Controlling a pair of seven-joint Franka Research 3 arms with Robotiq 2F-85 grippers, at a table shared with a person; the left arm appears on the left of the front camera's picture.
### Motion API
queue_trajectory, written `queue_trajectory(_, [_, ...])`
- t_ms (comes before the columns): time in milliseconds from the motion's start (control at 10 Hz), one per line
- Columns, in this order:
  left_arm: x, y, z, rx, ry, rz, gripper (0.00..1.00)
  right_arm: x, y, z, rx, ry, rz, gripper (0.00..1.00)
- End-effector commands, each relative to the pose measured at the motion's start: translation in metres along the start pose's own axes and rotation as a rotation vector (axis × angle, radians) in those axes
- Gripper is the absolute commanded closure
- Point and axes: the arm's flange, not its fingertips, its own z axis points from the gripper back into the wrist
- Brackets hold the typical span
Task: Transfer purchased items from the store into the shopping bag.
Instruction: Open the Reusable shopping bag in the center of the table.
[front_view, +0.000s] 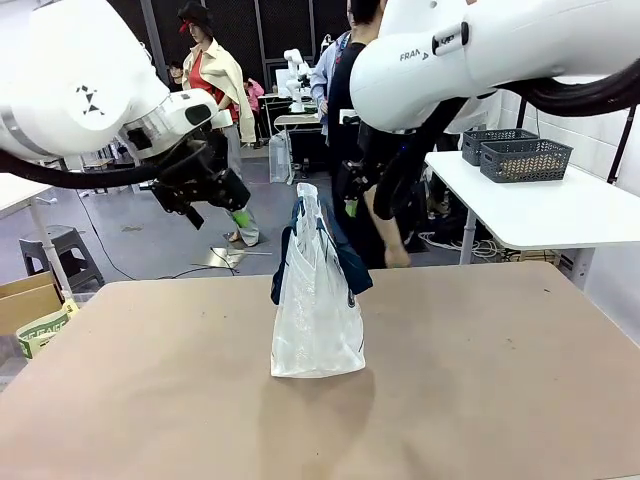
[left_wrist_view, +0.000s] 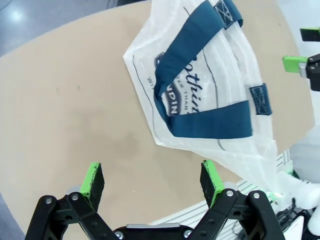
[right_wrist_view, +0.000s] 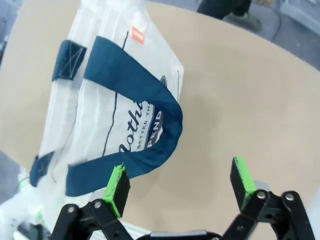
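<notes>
The shopping bag (front_view: 318, 310), translucent white with navy strap handles and a round navy logo, stands upright in the middle of the brown table (front_view: 480, 380). My left gripper (front_view: 222, 205) hovers open above and to the left of the bag's top. In the left wrist view the open left gripper (left_wrist_view: 152, 180) looks down on the bag (left_wrist_view: 210, 100). The right gripper (front_view: 358, 200) hangs high just right of the bag's top. It is open in the right wrist view (right_wrist_view: 180, 182), over the bag's handle (right_wrist_view: 125, 95). The store and the purchased items are out of view.
A person (front_view: 360, 120) in dark clothes stands at the table's far edge behind the bag, one hand (front_view: 397, 255) hanging down. A brown cardboard box (front_view: 25, 300) sits off the table's left. Two dark mesh baskets (front_view: 525, 158) rest on a white side table at back right.
</notes>
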Motion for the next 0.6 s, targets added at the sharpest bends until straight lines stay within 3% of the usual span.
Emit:
queue_trajectory(0, [0.015,-0.018,0.007,-0.004,0.051,0.121,0.0,0.029,0.016,0.0,-0.017,0.067,-0.099,0.0])
queue_trajectory(500, [0.017,-0.045,-0.01,-0.155,0.046,0.166,0.0,0.064,0.042,0.001,0.032,0.019,-0.153,0.0])
